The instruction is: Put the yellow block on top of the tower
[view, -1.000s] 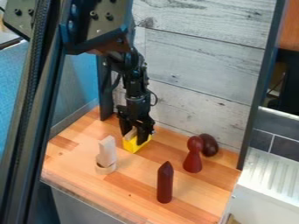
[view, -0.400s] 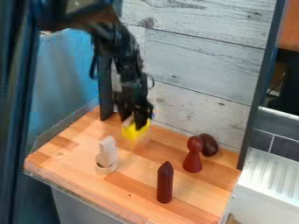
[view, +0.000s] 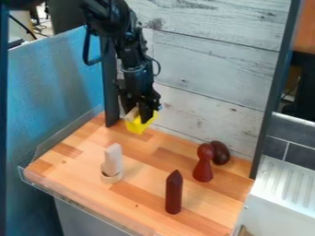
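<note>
Yellow blk (view: 137,127) held over wood worktop (view: 138,191).
Your fingers (view: 146,112) are clamped on it, nr the back L corner in view; you've a plank wall (view: 209,69) behind, blue panel (view: 64,87) L, ridged white unit (view: 286,184) R.

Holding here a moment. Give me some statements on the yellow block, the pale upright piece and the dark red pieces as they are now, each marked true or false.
1. The yellow block is in the grasp of the gripper. True.
2. The yellow block sits on top of the pale upright piece. False: the gripper has it, away from that piece.
3. The pointed dark red piece lies on its side. False: it stands upright.
4. A pale ring is around the foot of the pale upright piece. True.
</note>
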`<state>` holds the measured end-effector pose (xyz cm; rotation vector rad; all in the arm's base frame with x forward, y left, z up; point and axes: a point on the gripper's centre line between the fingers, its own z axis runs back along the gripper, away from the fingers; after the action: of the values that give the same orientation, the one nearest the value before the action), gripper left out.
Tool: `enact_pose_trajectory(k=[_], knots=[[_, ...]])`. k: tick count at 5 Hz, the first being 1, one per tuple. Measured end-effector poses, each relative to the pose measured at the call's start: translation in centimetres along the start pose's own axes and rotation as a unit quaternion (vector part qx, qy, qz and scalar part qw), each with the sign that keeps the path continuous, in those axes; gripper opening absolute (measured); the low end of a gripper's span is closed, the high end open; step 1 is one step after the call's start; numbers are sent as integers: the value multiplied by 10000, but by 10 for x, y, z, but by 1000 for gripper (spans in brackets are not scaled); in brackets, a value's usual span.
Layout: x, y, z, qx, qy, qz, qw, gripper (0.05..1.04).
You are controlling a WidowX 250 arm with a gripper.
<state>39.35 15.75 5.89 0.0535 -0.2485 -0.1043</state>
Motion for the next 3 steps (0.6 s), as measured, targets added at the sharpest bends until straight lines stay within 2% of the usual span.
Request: enact_pose_trajectory(k=[2, 3], knots=[[-17, 1, 3, -65, 396, -37, 9992, 544], [-26, 7, 15, -4, 393, -34, 9992, 544]])
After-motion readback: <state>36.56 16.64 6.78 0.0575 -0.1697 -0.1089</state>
